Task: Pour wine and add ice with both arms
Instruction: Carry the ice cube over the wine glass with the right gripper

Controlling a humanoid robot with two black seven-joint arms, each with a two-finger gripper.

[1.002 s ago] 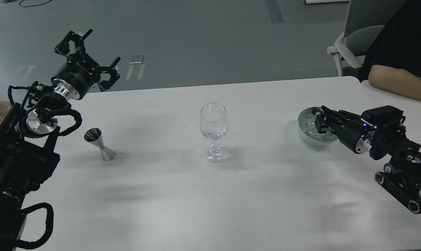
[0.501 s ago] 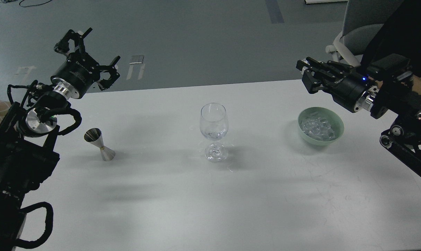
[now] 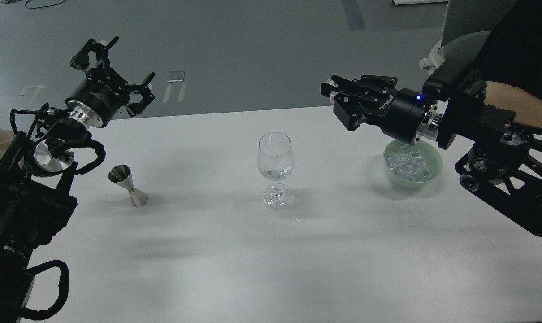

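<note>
A clear stemmed wine glass [image 3: 275,158] stands at the table's middle with a little clear content at the bottom of its bowl. A pale green bowl [image 3: 435,172] at the right holds several ice cubes [image 3: 407,164]. My right gripper [image 3: 334,93] hovers high, up and left of the bowl and right of the glass. Its fingers are closed together with a small pale glint, an ice cube [image 3: 328,83], at the tips. My left gripper [image 3: 118,67] is open and empty, raised over the table's far left edge. A steel jigger [image 3: 129,186] stands below it.
The white table [image 3: 271,251] spreads wide in front of the glass. A person's bare arm [image 3: 517,101] rests at the far right corner behind my right arm, with a grey chair [image 3: 459,40] beyond.
My right gripper rose out of the green bowl, then swung left toward the wine glass, staying high. The left arm, glass and jigger have not moved.
</note>
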